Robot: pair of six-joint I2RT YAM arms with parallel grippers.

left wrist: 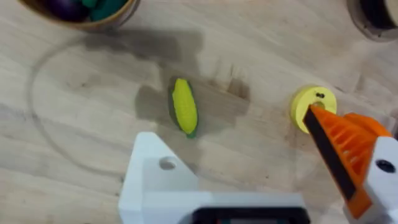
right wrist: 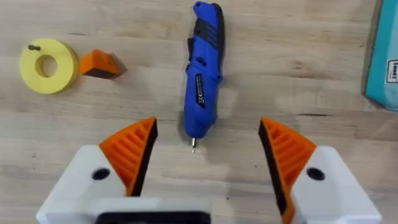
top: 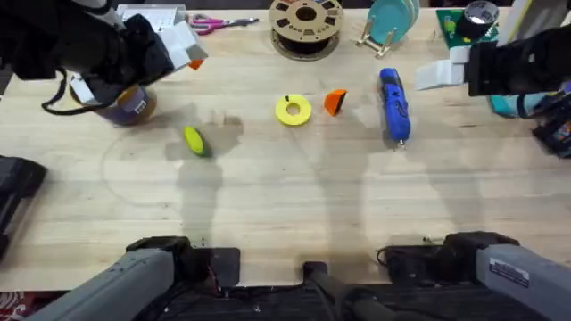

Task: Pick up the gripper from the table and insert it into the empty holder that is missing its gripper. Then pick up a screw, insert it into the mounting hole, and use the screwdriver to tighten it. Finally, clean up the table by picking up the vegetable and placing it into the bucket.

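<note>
The loose orange gripper (top: 335, 101) (right wrist: 99, 63) lies mid-table beside a flat yellow ring (top: 293, 110) with a tiny dark screw (top: 287, 98) (right wrist: 32, 47) (left wrist: 319, 95) on its rim. To their right lies the blue screwdriver (top: 393, 105) (right wrist: 203, 81). My left gripper (top: 189, 49) (left wrist: 230, 127) hangs open at the far left. One finger is the bare white holder (left wrist: 155, 174); the other carries an orange wedge. Below it lies the yellow vegetable (top: 194, 140) (left wrist: 184, 106). The tan bucket (top: 129, 105) (left wrist: 81, 9) sits partly under the left arm. My right gripper (top: 437, 76) (right wrist: 208, 127) is open above the screwdriver's bit end.
A brown spool (top: 306, 22), scissors (top: 219, 22) and a rack of teal plates (top: 393, 22) line the back edge. A tape roll (top: 482, 13) and a teal box (right wrist: 382, 56) sit at the far right. The near half of the table is bare wood.
</note>
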